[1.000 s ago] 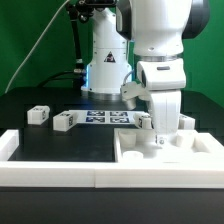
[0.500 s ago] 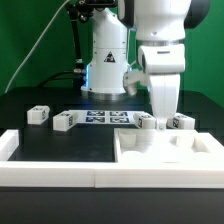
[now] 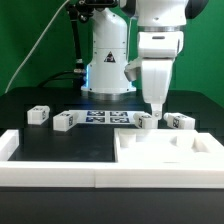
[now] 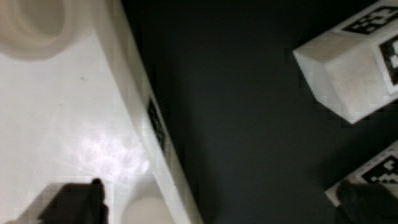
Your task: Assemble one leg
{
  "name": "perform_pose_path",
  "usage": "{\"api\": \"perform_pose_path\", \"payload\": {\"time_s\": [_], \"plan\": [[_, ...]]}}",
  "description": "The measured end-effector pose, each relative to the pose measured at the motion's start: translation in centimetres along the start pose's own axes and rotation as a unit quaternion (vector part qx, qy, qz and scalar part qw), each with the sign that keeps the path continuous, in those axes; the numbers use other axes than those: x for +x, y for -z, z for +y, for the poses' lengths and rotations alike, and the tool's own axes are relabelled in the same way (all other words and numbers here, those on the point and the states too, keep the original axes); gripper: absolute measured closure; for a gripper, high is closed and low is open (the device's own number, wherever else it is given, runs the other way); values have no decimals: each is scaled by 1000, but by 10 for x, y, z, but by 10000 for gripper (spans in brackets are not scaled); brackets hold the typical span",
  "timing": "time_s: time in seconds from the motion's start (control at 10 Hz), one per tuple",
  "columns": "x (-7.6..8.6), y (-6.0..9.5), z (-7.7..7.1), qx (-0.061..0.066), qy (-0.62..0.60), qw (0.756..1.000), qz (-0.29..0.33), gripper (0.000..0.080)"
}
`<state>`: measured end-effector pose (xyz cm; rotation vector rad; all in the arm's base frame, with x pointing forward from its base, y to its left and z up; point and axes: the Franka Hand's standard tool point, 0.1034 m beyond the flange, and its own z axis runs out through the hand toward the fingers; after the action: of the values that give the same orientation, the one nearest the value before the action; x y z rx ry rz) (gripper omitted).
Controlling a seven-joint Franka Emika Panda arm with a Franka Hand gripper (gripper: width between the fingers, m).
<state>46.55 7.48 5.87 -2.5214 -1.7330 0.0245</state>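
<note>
Four small white legs with black-and-white tags lie on the black table: two at the exterior view's left (image 3: 38,115) (image 3: 65,121), and two at the right (image 3: 148,121) (image 3: 180,121) just behind the big white tabletop piece (image 3: 185,152). My gripper (image 3: 157,110) hangs above the far edge of the tabletop piece, between the two right legs. It is open and holds nothing. In the wrist view the gripper (image 4: 214,205) has dark fingers (image 4: 71,200) spread wide over the tabletop piece's edge (image 4: 71,110). One leg (image 4: 356,62) lies beside it, another (image 4: 382,165) nearer.
The marker board (image 3: 100,118) lies flat between the left and right legs. A white raised rim (image 3: 50,172) runs along the table's front, with a corner block (image 3: 8,145) at the left. The robot base (image 3: 108,60) stands behind the marker board.
My gripper has risen from low on the tabletop piece to above its far edge. The legs have not moved.
</note>
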Motion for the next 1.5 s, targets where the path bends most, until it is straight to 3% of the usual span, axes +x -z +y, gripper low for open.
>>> {"api": "perform_pose_path", "payload": {"time_s": [0.2,0.4,0.8,1.2,1.4,1.5], "plan": [[3,0,-2,-4,-106,994,5,151],[17,-4,-27,-17,-265,964,19,151],[56,-14,-60,-3,-461,887,26,151],[57,-15,-62,0,-457,889,20,151],[56,-17,-73,35,-461,885,-52,151],[56,-21,-85,60,-455,882,-104,151]]}}
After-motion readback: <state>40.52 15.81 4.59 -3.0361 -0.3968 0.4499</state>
